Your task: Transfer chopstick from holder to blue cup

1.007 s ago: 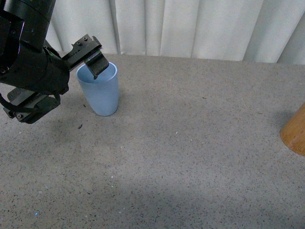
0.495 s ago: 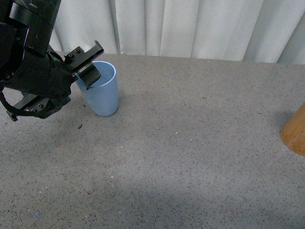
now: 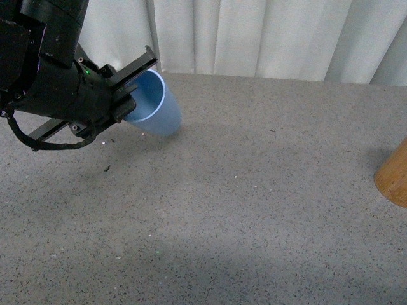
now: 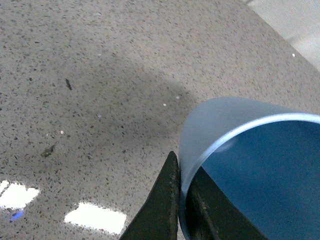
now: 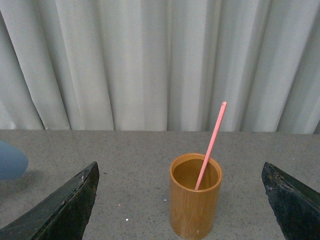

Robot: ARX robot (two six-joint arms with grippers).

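The light blue cup [image 3: 156, 108] hangs tilted above the grey table at the far left, its mouth turned toward my left arm. My left gripper [image 3: 130, 101] is shut on its rim, one finger inside and one outside, as the left wrist view shows at the cup [image 4: 235, 150] and gripper [image 4: 182, 200]. The tan wooden holder [image 5: 195, 202] stands upright in the right wrist view with one pink chopstick [image 5: 211, 145] leaning out of it. My right gripper [image 5: 182, 210] is open, its fingers wide on either side of the holder. In the front view only an edge of the holder [image 3: 394, 178] shows at the right.
White curtains [image 3: 254, 35] close off the back of the grey speckled table [image 3: 254, 210]. In the right wrist view the blue cup [image 5: 11, 160] shows at the far edge. A small dark fleck [image 3: 106, 168] lies on the table near the left arm.
The left gripper has lifted the blue cup off the table and tipped it, moving it up and a little right. Earlier the cup stood upright.
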